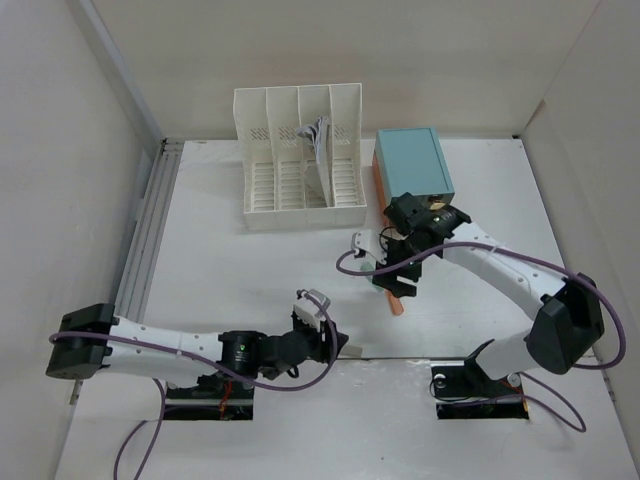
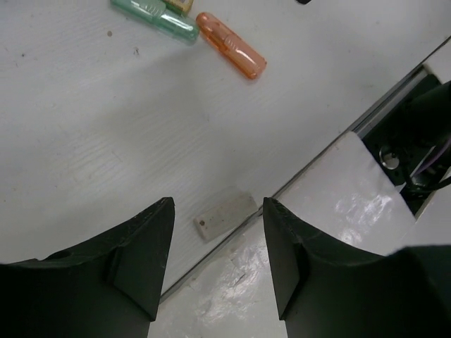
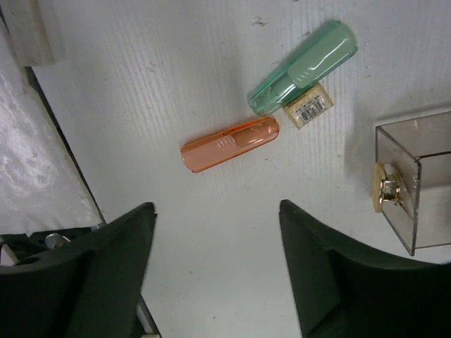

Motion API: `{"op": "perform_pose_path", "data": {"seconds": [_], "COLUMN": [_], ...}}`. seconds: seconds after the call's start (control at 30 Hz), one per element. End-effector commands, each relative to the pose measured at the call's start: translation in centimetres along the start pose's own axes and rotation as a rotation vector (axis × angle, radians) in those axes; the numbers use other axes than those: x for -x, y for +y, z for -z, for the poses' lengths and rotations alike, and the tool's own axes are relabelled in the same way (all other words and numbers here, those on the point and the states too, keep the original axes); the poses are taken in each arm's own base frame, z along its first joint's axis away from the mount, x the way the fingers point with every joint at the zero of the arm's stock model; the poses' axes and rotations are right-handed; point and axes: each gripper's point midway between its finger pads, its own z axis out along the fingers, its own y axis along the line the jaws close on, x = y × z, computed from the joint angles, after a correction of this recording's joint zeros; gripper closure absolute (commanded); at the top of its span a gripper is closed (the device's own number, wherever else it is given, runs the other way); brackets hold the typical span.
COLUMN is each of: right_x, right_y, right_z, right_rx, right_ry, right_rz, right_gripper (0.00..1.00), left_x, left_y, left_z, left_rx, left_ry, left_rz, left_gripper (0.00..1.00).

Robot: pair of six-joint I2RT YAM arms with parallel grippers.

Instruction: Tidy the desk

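Note:
The desk (image 1: 230, 280) is a wide white tabletop. An orange translucent capsule-shaped case (image 3: 230, 144) lies on it beside a green one (image 3: 303, 67) and a small tan labelled block (image 3: 309, 105). My right gripper (image 3: 216, 205) hovers just short of the orange case, open, with nothing between its fingers. My left gripper (image 2: 218, 204) is low near the desk's front seam, open and empty, with a small flat white piece (image 2: 225, 216) lying on the desk between its fingertips. The orange case (image 2: 230, 44) and the green case (image 2: 156, 15) also show far ahead of it.
A white slotted file rack (image 1: 300, 155) holding some papers stands at the back, a teal-topped box (image 1: 412, 162) to its right. A small clear box with a gold knob (image 3: 416, 179) sits right of the cases. Both arm bases sit in cut-outs at the near edge.

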Motion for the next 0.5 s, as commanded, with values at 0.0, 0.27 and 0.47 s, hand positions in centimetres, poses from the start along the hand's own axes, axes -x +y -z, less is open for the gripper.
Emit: {"op": "perform_pose_path", "data": {"seconds": [0.0, 0.27, 0.47], "right_x": [1.9, 4.4, 5.6], "right_y": [-1.8, -7.4, -9.8], "right_z": [0.5, 4.5, 9.8], "right_rx": [-0.113, -0.459, -0.710], "right_ry": [-0.063, -0.181, -0.308], "right_rz": [-0.031, -0.094, -0.155], "right_gripper": [0.21, 0.00, 0.00], "left_x": [1.4, 1.3, 1.2], "left_y": [0.0, 0.5, 0.8], "left_z": [0.6, 0.8, 0.7], "left_rx": [-0.004, 0.001, 0.018], "left_ry": [-0.059, -0.066, -0.060], "left_rz": [0.057, 0.078, 0.057], "left_gripper": [0.50, 0.47, 0.46]}}
